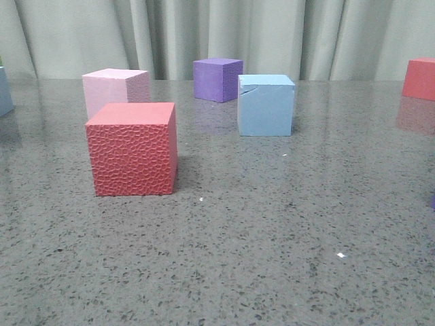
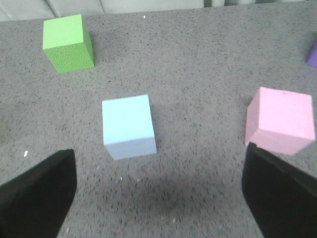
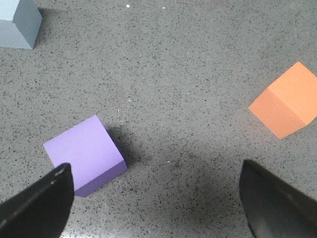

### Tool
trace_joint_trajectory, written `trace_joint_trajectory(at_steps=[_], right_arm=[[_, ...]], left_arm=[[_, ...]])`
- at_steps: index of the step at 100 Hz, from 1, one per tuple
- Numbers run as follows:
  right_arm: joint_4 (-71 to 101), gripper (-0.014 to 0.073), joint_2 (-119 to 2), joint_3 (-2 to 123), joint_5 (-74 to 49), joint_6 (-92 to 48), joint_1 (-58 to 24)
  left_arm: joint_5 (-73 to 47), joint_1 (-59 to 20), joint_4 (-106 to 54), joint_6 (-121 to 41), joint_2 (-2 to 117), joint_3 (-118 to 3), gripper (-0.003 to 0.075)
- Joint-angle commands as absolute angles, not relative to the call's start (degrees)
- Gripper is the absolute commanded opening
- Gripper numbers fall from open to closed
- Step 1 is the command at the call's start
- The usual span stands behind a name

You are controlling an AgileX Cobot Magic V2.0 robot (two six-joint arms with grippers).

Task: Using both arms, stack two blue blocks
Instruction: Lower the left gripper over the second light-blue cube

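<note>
One pale blue block [image 1: 266, 105] with a curved crack near its top stands at mid table, right of centre. The other blue block [image 1: 3, 92] shows only partly at the left edge. In the left wrist view that second blue block [image 2: 128, 126] rests on the table beyond my left gripper [image 2: 158, 198], which is open and empty, its fingers [image 2: 37, 193] wide apart. My right gripper [image 3: 157, 203] is open too, with nothing between its fingers [image 3: 277, 203]. Far from it, a blue block [image 3: 17, 22] sits at the frame's corner. Neither gripper appears in the front view.
A textured red cube [image 1: 132, 149] stands front left with a pink cube [image 1: 115, 88] behind it. A purple cube [image 1: 217, 79] sits at the back and a red cube [image 1: 419, 78] at the right edge. A green cube [image 2: 68, 43] and pink cube [image 2: 280, 120] flank the left gripper's block. A purple cube [image 3: 84, 153] and orange cube [image 3: 285, 106] lie near the right gripper.
</note>
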State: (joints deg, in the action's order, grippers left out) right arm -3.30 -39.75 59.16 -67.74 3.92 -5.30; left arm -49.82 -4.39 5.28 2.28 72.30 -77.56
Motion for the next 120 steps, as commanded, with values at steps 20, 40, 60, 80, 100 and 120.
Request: trace_joint_trajectory(at_steps=[20,40,60,80,100,120], right_arm=[[-4.20,0.0664,-39.72,60.34,-64.14,3.44,-4.98],[-4.20,0.0664,-39.72,60.34,-63.94,3.44,-4.98],[-4.20,0.0664,-39.72,60.34,-63.18,3.44,-4.98],[-4.20,0.0664,-39.72,60.34,-63.18,3.44,-4.98],[-4.20,0.0664,-39.72,60.34,-63.25,3.44,-4.98],[-4.20,0.0664,-39.72,60.34,-63.25,3.44,-4.98]], left_arm=[[-45.59,-4.29,5.62,2.95,82.24,-86.01,0.0640],[-45.35,-1.93,5.62,3.22,87.20,-87.96,0.0640],[-43.45,0.00,5.40,3.22,89.53,-88.07,0.0640],[-42.78,0.50,5.40,3.22,92.16,-88.07,0.0640],[-42.78,0.50,5.40,3.22,94.49,-88.07,0.0640],[-42.54,0.50,5.40,3.22,96.51,-88.07,0.0639]])
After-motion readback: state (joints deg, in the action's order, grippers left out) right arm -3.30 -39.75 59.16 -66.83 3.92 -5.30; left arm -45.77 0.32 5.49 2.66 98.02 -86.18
